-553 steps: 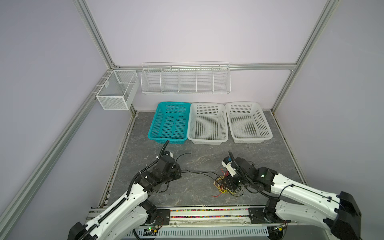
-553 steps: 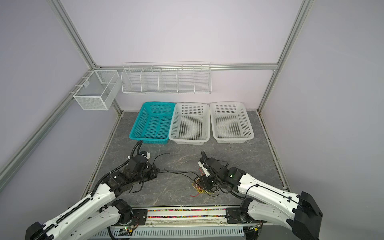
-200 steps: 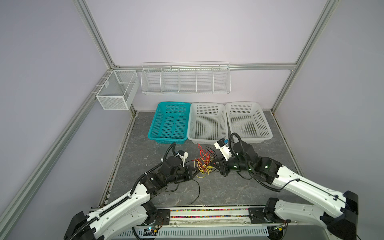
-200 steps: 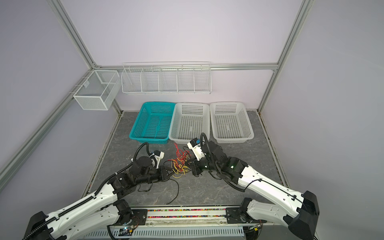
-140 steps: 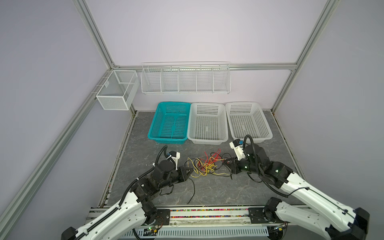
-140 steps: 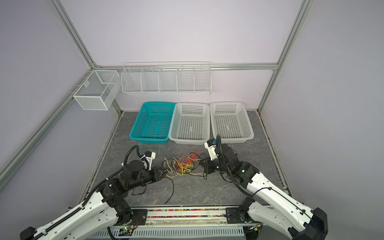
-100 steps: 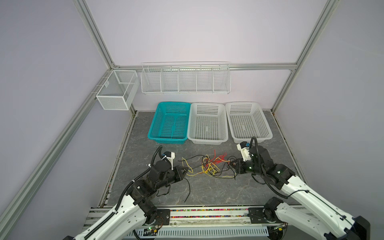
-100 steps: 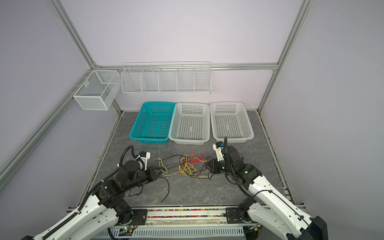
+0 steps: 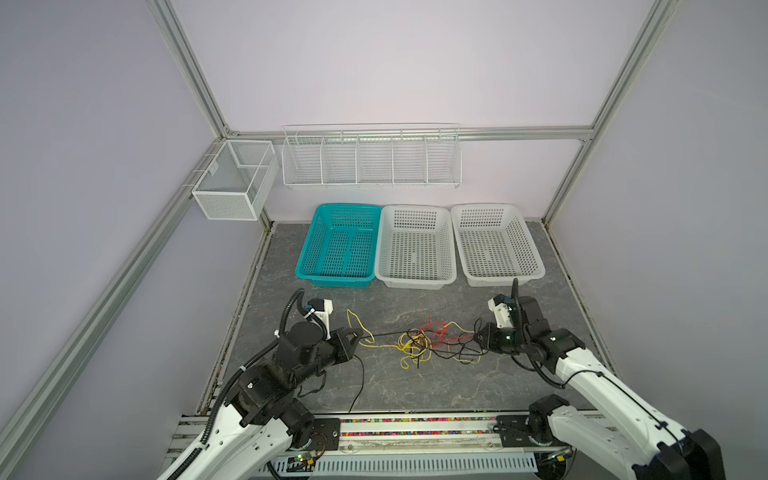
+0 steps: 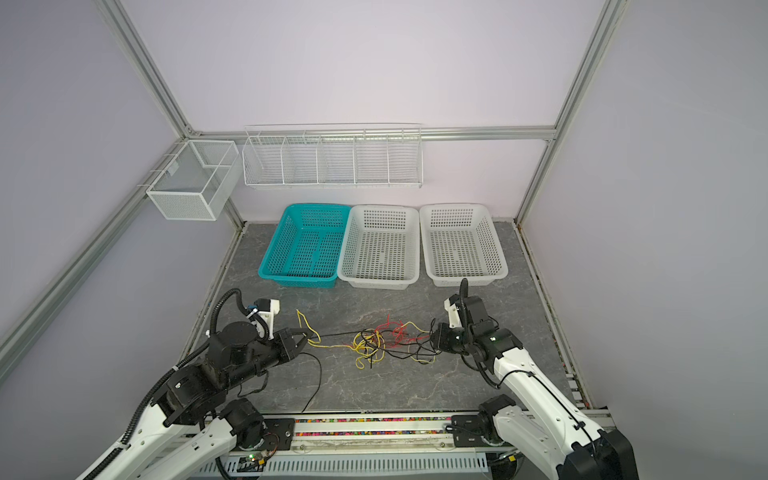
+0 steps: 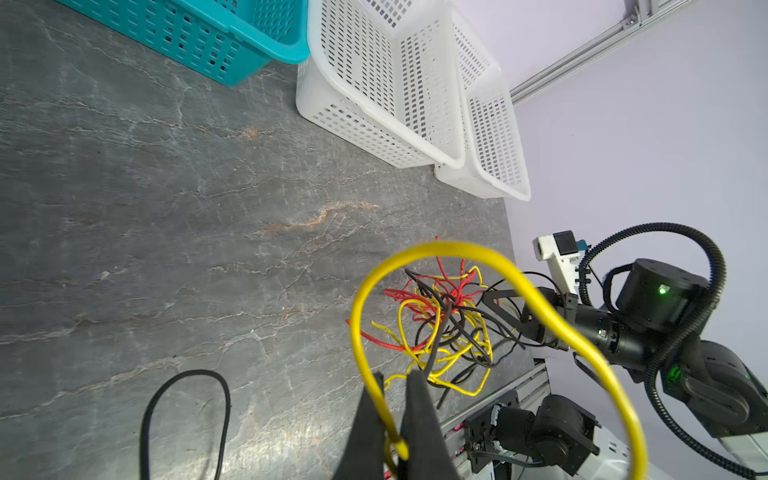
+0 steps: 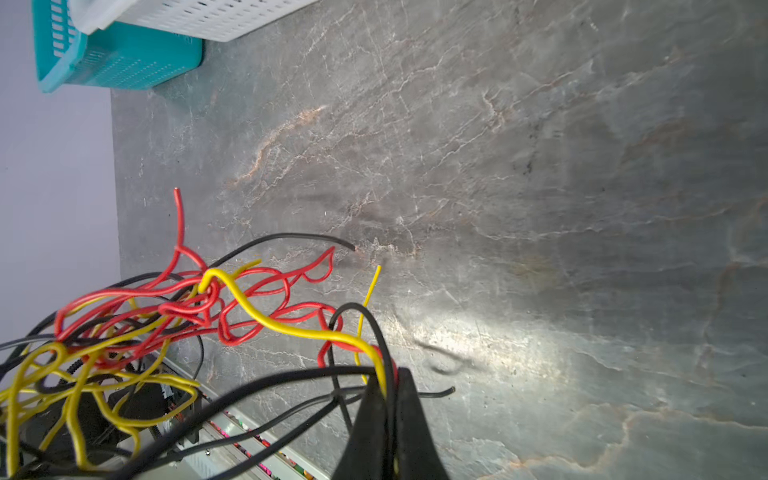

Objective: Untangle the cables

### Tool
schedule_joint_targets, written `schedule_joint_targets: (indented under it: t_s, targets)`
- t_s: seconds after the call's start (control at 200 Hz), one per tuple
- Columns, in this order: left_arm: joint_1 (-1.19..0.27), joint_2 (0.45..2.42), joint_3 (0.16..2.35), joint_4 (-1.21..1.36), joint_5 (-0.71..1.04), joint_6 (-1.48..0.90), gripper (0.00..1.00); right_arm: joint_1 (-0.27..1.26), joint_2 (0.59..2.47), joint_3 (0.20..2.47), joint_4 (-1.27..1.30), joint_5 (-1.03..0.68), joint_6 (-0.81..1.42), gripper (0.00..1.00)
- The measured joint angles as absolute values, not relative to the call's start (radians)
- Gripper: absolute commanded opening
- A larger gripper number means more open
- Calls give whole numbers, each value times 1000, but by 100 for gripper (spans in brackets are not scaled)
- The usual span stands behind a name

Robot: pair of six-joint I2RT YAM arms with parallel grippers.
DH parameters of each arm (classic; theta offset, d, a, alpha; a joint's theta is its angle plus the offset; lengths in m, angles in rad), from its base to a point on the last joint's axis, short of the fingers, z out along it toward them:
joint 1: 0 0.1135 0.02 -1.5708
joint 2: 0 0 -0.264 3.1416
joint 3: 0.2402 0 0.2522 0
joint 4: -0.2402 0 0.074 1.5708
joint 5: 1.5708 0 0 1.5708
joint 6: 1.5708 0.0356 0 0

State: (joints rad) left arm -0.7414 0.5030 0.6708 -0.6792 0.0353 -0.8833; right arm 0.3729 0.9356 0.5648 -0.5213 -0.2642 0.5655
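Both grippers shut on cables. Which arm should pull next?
Left, probably: the left gripper pinches a yellow cable well clear of the tangle; the right gripper clamps mixed strands right beside it, better as anchor.

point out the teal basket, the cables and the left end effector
teal basket (image 9: 336,282): in a top view, on its front wall
cables (image 11: 449,307): left wrist view, on the knotted middle
left end effector (image 11: 397,376): left wrist view, between its fingertips, shut on the cables

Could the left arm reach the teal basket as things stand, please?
Probably, but not freely. The table between the left gripper and the teal basket is bare, yet the gripper is shut on a yellow cable running into the tangle that the right gripper also holds, so the tangle would drag.
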Motion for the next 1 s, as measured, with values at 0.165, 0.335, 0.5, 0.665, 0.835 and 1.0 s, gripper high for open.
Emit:
schedule_joint_targets:
  t_s: [0.165, 0.335, 0.5, 0.665, 0.835, 1.0]
  targets:
    - [-741, 481, 714, -725, 7, -880, 0, 373, 964, 565, -520, -268, 556, 22]
    - [-737, 532, 779, -704, 1, -871, 0, 387, 991, 575, -548, -250, 516, 50]
    - [-732, 620, 743, -628, 44, -881, 0, 510, 935, 682, -636, -152, 489, 63]
    - [-731, 732, 733, -588, 77, -881, 0, 573, 872, 802, -689, -93, 467, 66]
    - [-730, 811, 732, -559, 107, -881, 0, 649, 850, 832, -698, -90, 424, 65]
    - [-730, 817, 731, -535, 122, -881, 0, 756, 898, 834, -655, -117, 385, 61]
